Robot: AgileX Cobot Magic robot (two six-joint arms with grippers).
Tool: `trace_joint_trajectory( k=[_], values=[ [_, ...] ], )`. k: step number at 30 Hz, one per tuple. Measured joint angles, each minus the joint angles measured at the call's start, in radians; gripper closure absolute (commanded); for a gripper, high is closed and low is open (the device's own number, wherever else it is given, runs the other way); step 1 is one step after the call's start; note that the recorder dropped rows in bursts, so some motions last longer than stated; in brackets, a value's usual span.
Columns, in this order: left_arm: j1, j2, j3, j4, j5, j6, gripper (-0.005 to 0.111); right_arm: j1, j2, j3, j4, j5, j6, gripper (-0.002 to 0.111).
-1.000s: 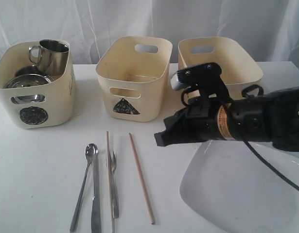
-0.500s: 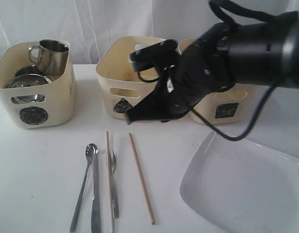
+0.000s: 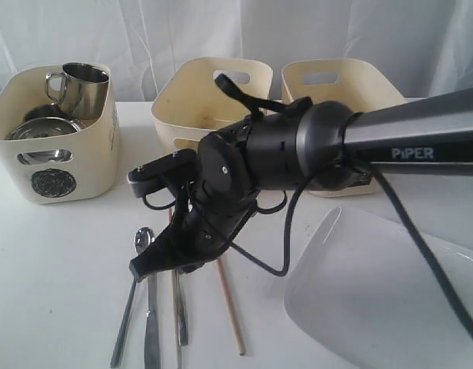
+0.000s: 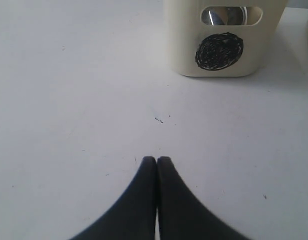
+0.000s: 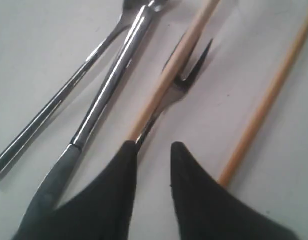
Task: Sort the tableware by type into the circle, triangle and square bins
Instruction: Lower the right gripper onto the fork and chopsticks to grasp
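- Right tool (image 5: 152,146) – black fingers parted, nothing between them, bare white surface (image 3: 59,254) showing in the gap; it hangs low over the cutlery row by the surface's near edge.
- Left tool (image 4: 157,159) – clenched on nothing, above bare surface and facing the cream plastic tub with the black scribbled circle (image 4: 221,50). It is well apart from the cutlery, so the right arm is the nearer one.
- Key relation: the thin wooden chopstick (image 5: 164,75) lies against the steel fork (image 5: 180,86), and both run out from under one fingertip rather than through the gap.
- The second wooden chopstick (image 5: 266,100) lies past the other finger, apart from it.
- Long axes of both sticks run near edge to far edge, roughly in line with the fingers, so closing across them looks workable.
- Judgement: the tool needs a small sideways shift to straddle one stick – risk of catching the fork too.
- Steel knife (image 5: 106,80) and steel spoon (image 5: 58,97) lie further out on the fork's side.
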Motion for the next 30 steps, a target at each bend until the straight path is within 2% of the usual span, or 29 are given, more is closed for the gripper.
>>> trace_joint_trajectory(
  k=[2,4,18,21,24,30],
  values=[
    [0.000,0.000,0.000,0.000,0.000,0.000,0.107,0.013,0.019,-0.004,0.013,0.000,-0.013,0.056],
    [0.000,0.000,0.000,0.000,0.000,0.000,0.107,0.019,0.030,-0.004,0.024,0.000,-0.015,0.050],
    [0.000,0.000,0.000,0.000,0.000,0.000,0.107,0.023,0.107,-0.004,0.095,-0.070,0.012,0.050],
    [0.000,0.000,0.000,0.000,0.000,0.000,0.107,0.023,0.110,-0.004,0.095,-0.082,0.025,0.055],
    [0.000,0.000,0.000,0.000,0.000,0.000,0.107,0.023,0.112,-0.004,0.093,-0.085,0.029,0.067],
    [0.000,0.000,0.000,0.000,0.000,0.000,0.107,0.023,0.114,-0.004,0.093,-0.080,0.055,0.100]
  ],
)
